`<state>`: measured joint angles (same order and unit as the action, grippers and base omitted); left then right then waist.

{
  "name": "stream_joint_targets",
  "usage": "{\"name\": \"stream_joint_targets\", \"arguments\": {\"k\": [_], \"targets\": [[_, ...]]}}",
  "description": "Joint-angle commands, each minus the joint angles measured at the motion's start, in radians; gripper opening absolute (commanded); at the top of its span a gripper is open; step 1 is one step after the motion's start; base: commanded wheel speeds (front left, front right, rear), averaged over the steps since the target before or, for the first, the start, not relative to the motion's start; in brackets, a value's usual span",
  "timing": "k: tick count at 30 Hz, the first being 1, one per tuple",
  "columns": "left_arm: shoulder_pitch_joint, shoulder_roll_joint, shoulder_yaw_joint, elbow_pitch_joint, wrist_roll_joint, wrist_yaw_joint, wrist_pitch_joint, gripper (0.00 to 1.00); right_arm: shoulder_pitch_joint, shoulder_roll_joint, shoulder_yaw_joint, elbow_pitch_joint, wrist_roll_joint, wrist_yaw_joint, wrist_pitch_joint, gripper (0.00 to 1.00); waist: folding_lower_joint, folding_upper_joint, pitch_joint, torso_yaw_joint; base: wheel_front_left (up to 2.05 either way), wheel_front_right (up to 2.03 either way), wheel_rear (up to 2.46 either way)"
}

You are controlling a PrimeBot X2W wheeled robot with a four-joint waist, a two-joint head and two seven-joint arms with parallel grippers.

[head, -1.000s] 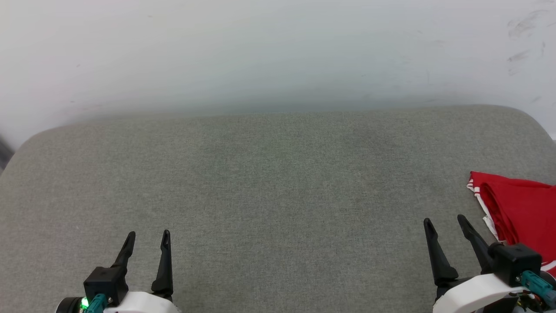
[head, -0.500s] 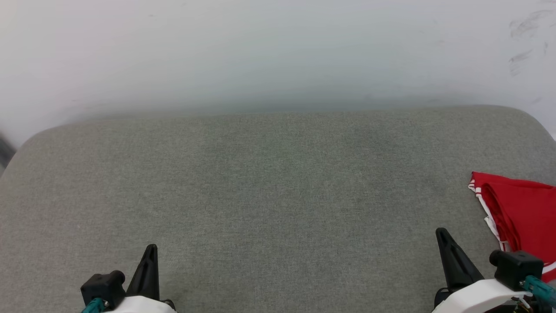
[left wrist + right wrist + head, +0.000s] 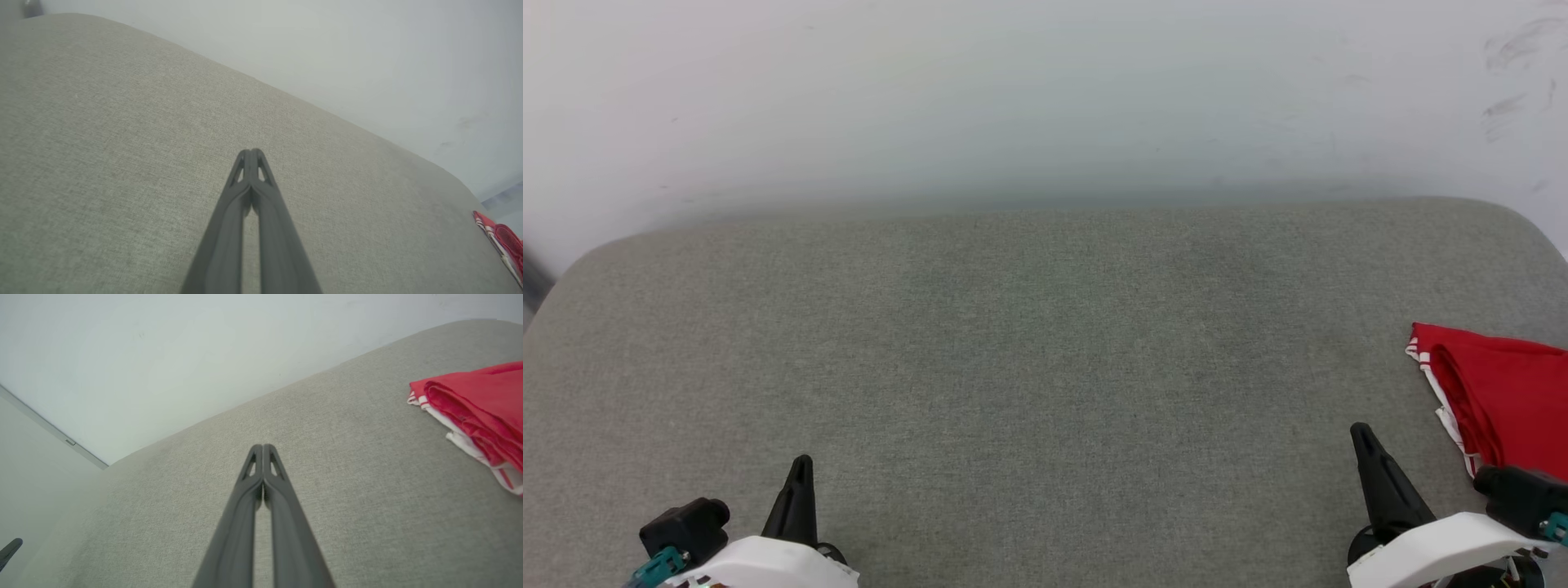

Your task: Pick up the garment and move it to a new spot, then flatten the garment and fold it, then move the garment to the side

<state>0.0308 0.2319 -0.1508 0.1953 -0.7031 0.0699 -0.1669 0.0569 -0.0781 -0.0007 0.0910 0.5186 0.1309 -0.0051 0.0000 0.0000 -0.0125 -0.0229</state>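
Both found pinched tight and empty: left gripper (image 3: 800,464), right gripper (image 3: 1361,433). Parked low, clear of garment (image 3: 1511,392), likely because folded and set aside.

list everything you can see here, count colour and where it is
garment: one, red with white striped trim, lying in folded layers at the right edge of the cushioned surface, cut off by the head view's edge
cushioned surface: one, grey-green woven fabric, rounded far corners, spread out ahead of the robot
wall: one, pale white, a few scuff marks at upper right, behind the surface
left gripper: one, dark fingers shut together on nothing, lower left of the head view
right gripper: one, dark fingers shut together on nothing, lower right, just left of the garment and apart from it
forearms: two, white, at the bottom corners of the head view
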Motion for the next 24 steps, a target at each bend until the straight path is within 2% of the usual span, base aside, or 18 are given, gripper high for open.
{"name": "stream_joint_targets", "arguments": {"k": [1, 24], "targets": [[-0.034, -0.002, 0.016, -0.01, -0.033, -0.008, 0.007, 0.0, -0.035, 0.0, -0.007, -0.008, 0.041, 0.0, 0.003, 0.0, 0.0, 0.0, 0.0, 0.0, 0.0, 0.0, 0.0], [-0.07, -0.056, 0.092, 0.006, -0.31, -0.069, 0.092, 0.0, -0.078, 0.004, -0.034, 0.042, 0.377, 0.0, 0.034, 0.0, 0.0, 0.0, 0.004, 0.005, 0.0, 0.0, 0.0]]}}
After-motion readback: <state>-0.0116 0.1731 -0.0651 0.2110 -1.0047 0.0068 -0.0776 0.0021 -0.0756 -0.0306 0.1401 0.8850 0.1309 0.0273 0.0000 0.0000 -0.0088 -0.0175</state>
